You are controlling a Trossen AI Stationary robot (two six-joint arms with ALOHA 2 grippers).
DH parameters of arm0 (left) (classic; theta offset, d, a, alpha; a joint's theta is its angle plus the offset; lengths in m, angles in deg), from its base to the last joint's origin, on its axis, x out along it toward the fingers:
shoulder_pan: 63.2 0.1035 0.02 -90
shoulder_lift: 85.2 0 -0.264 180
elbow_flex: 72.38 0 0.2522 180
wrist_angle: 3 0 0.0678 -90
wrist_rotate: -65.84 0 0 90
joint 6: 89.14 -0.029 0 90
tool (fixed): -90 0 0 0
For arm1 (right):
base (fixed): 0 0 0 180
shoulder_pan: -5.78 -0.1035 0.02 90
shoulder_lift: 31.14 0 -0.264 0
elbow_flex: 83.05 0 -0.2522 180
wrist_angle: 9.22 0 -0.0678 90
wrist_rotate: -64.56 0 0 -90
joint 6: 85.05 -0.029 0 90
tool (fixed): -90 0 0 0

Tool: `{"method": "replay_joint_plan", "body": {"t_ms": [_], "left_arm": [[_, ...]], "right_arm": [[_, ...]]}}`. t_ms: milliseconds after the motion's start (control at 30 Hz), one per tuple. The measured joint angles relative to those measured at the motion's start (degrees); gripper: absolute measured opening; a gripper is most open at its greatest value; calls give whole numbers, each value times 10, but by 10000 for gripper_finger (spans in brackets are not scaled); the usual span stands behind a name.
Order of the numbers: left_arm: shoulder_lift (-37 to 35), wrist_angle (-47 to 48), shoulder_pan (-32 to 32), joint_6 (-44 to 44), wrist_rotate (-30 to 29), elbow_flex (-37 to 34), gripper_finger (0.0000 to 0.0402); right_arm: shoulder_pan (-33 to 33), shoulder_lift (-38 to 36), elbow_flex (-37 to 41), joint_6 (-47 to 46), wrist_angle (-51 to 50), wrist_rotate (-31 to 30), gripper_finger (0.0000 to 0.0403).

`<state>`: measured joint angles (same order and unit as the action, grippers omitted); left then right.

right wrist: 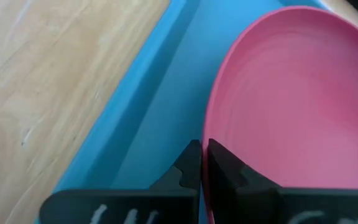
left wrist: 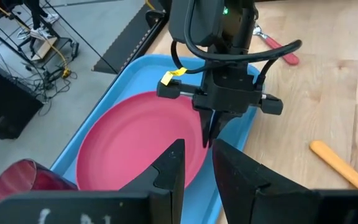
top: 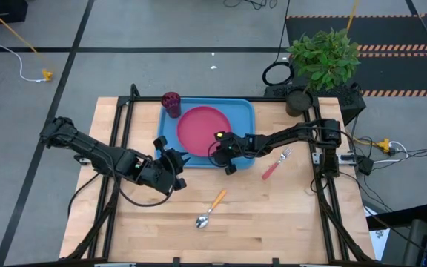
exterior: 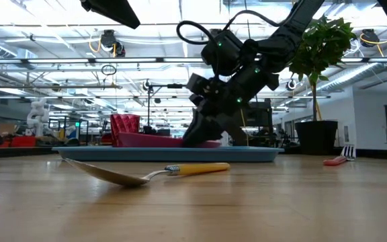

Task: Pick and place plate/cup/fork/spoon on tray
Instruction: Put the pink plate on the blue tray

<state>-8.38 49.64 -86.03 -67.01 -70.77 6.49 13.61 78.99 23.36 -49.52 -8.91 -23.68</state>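
Observation:
The pink-red plate (top: 201, 127) lies in the light blue tray (top: 243, 107) at the table's far middle. The dark red cup (top: 171, 103) stands upright in the tray's far left corner. My right gripper (top: 225, 153) is shut on the plate's near right rim. My left gripper (top: 175, 162) is open and empty, just off the tray's near left corner. The fork (top: 276, 164) with the red-pink handle lies on the table right of the tray. The spoon (top: 210, 210) with the orange handle lies on the table nearer the front. My right gripper pinches the plate's rim (right wrist: 211, 134) between its two fingers, at the plate's near right edge. The fingers (left wrist: 209, 129) point down from above. The rest of the plate lies in the tray; whether the held edge is lifted, I cannot tell.
A potted plant (top: 323, 58) stands at the table's far right corner. Bare wood table (top: 288, 215) lies near and right of the spoon. Cables and a floor lie beyond the table's edges.

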Motion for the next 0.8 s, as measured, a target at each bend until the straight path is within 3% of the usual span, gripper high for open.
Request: {"method": "replay_joint_plan", "body": {"t_ms": [300,800], "left_arm": [[0,-2,0,0,0,0,85],[0,-2,0,4,1,0,85]], "right_arm": [[0,0,0,13,20,12,2],[1,0,0,12,29,14,56]]}}
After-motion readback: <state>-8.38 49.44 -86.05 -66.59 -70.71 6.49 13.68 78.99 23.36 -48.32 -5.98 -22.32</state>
